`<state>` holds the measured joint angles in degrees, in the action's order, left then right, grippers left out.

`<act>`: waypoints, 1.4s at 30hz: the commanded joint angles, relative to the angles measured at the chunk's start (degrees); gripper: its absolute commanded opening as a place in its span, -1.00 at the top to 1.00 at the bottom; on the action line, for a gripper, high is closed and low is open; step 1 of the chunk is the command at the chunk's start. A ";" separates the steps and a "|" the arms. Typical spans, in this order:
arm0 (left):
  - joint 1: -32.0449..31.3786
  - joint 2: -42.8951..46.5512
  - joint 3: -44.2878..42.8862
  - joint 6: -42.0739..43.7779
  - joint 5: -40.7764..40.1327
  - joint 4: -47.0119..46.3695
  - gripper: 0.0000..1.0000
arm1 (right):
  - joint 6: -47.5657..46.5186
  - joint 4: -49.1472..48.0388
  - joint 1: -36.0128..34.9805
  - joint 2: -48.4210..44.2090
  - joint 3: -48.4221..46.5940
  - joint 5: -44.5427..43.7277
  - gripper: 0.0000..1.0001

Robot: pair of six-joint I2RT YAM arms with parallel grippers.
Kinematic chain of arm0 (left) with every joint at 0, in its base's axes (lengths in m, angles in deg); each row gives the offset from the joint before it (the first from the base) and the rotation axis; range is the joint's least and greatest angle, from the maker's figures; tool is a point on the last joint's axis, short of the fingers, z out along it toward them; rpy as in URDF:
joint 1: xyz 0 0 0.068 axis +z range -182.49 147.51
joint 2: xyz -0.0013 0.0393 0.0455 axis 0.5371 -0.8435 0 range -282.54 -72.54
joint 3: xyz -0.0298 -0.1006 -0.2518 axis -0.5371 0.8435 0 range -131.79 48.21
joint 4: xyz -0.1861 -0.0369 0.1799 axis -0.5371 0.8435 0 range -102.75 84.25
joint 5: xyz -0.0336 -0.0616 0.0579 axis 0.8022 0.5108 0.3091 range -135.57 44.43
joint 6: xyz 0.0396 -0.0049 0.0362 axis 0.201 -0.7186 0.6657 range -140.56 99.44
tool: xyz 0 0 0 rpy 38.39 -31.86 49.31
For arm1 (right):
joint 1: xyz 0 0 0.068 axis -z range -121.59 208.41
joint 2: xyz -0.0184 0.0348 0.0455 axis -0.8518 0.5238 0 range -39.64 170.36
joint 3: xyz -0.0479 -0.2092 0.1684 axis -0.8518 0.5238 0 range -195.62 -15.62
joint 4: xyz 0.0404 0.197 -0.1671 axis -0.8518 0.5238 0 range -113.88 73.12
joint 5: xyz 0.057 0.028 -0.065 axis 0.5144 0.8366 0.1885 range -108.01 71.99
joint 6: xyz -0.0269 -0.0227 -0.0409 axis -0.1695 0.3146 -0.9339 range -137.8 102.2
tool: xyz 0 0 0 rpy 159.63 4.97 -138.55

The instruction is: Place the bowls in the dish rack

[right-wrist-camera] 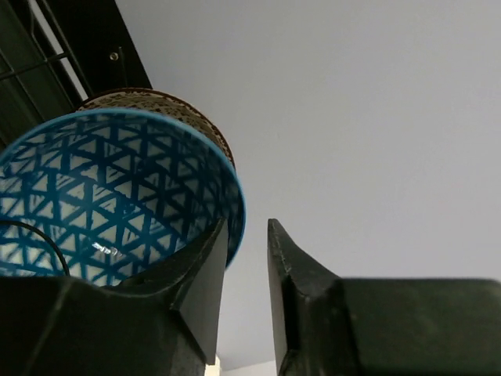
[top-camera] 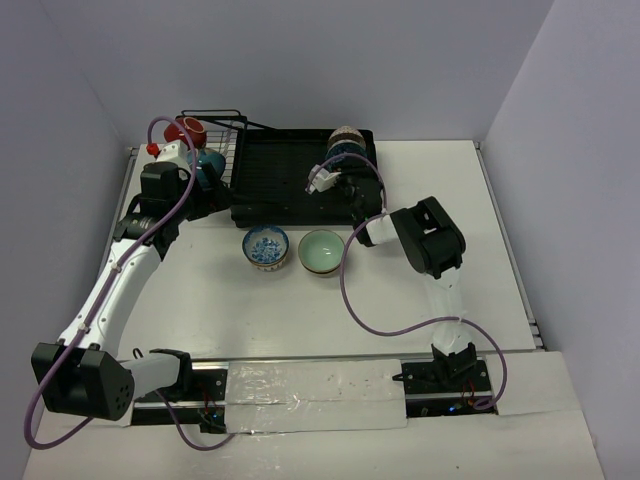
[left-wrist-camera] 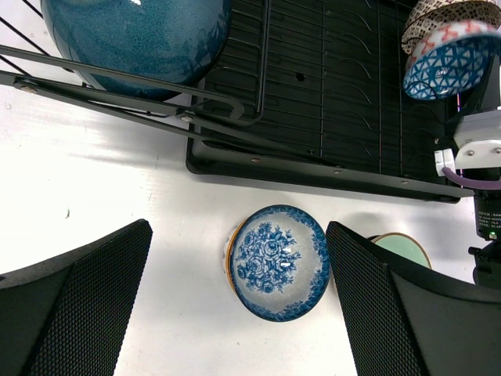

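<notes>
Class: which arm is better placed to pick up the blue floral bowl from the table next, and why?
Probably left. Its wrist view shows the left gripper open, framing the floral bowl. The right gripper sits at the rim of the triangle-patterned bowl at the dish rack.

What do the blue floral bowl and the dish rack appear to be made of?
Blue floral bowl: likely glazed ceramic, glossy, with glints on its painted pattern. Dish rack: matte black ridged tray, probably plastic; its basket thin wire, likely coated metal.

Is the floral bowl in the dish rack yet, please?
Out: the floral bowl rests upright on the table, outside the dish rack.
</notes>
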<state>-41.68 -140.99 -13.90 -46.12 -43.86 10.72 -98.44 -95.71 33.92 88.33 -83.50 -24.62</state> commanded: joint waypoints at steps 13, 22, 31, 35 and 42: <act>0.31 3.93 -0.30 0.51 1.18 -1.49 -0.99 | 6.72 -21.07 -1.87 -14.39 8.89 -9.11 -0.08; 0.40 5.07 -0.47 0.69 1.36 -1.31 -0.98 | 33.93 -4.76 -7.05 -36.88 19.00 -33.71 -0.72; 0.67 6.31 -0.30 0.60 1.45 -1.49 -0.99 | 88.41 60.37 -8.12 -58.43 13.66 -27.08 -0.97; 0.67 6.39 -0.21 0.43 1.36 -1.49 -0.99 | 99.52 82.40 -8.20 -59.06 7.60 -18.89 -0.94; 0.66 6.57 -0.03 0.25 1.01 -1.49 -0.99 | 108.49 99.24 -8.29 -55.81 4.60 -4.21 -0.73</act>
<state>-41.30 -136.01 -13.87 -46.16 -43.46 10.67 1.47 -9.88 25.92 31.19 -76.17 -36.89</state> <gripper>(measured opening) 0.991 0.872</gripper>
